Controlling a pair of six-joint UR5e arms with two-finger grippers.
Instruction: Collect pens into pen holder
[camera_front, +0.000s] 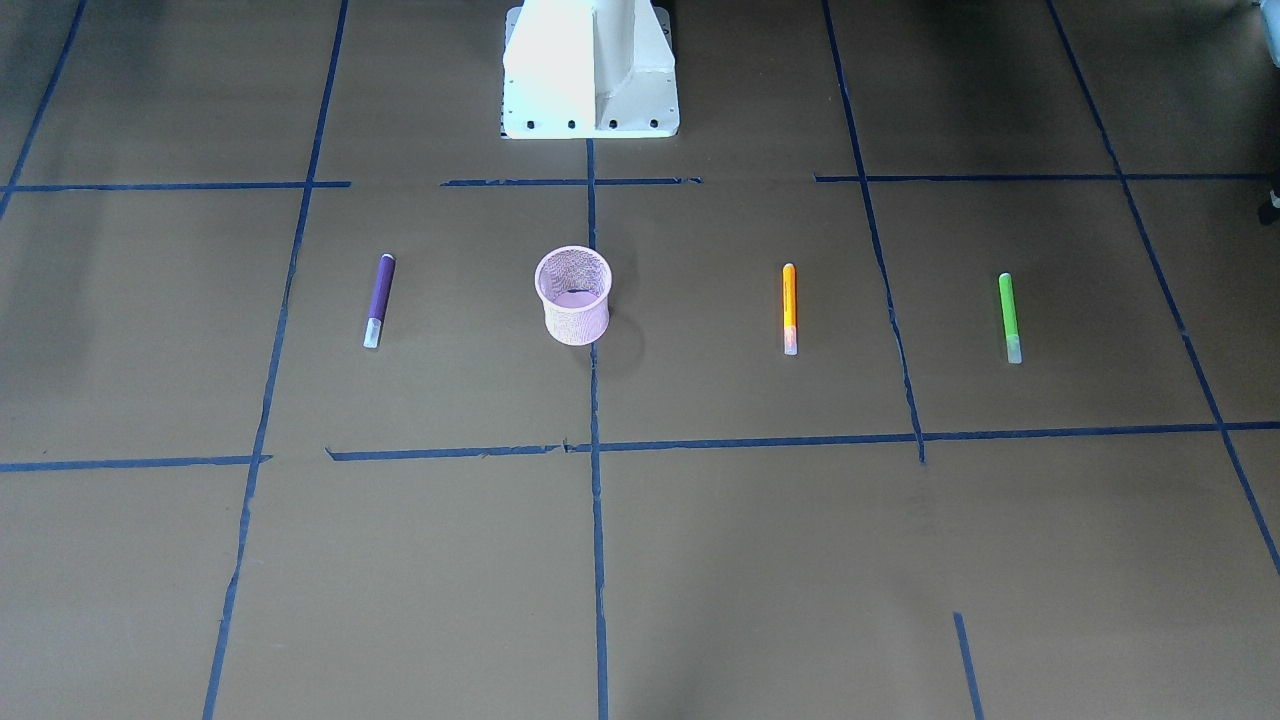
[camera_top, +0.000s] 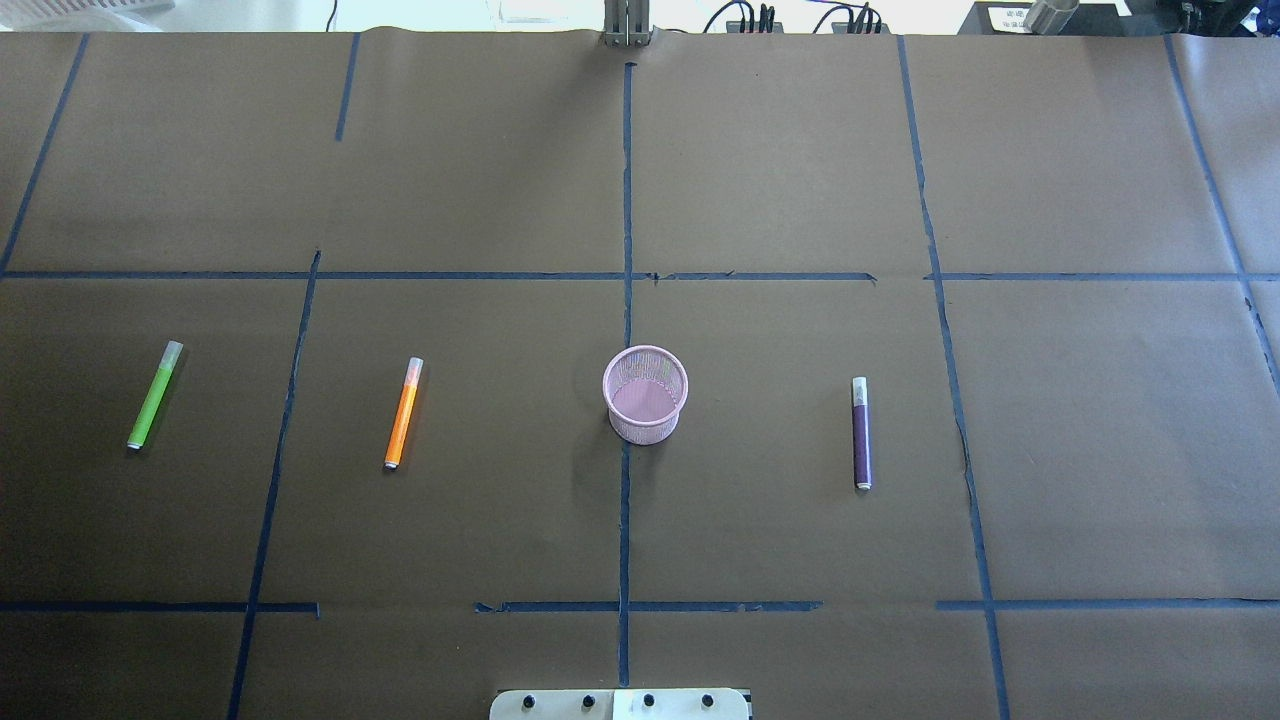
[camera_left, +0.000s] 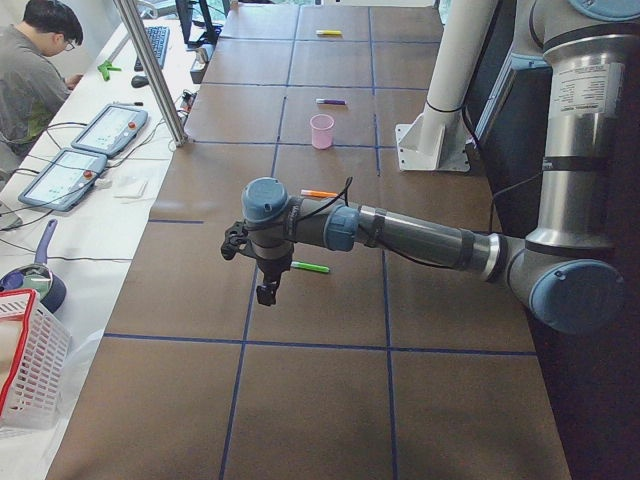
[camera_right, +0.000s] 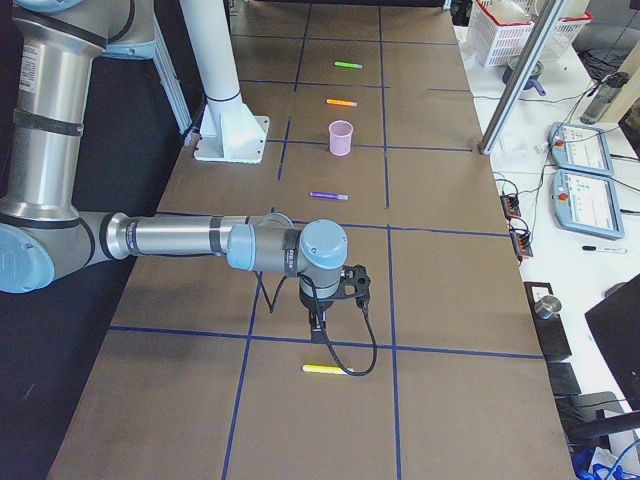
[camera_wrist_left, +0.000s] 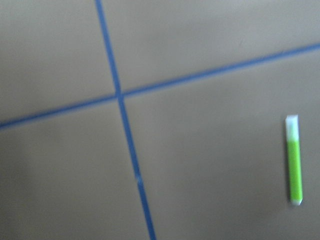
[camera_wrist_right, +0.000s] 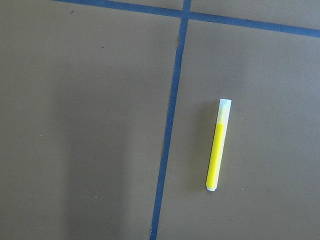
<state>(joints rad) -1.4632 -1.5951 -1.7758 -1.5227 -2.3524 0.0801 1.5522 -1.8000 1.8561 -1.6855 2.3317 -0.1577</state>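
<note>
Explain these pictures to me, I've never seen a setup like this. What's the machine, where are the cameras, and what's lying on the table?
This is a robot with two jointed arms standing at a brown table marked with blue tape. Two pictures look down on the table, one from behind the robot and one from across it. Two are taken from the table's ends and show the arms. The left end effector hangs near the green pen, and the right end effector near a yellow pen. I can't tell whether they're open or shut. The last two pictures come from cameras on the wrists, looking down.

No pen is held: all four lie flat. A pink mesh pen holder stands upright and looks empty, with the purple pen on one side and the orange pen and green pen on the other.
</note>
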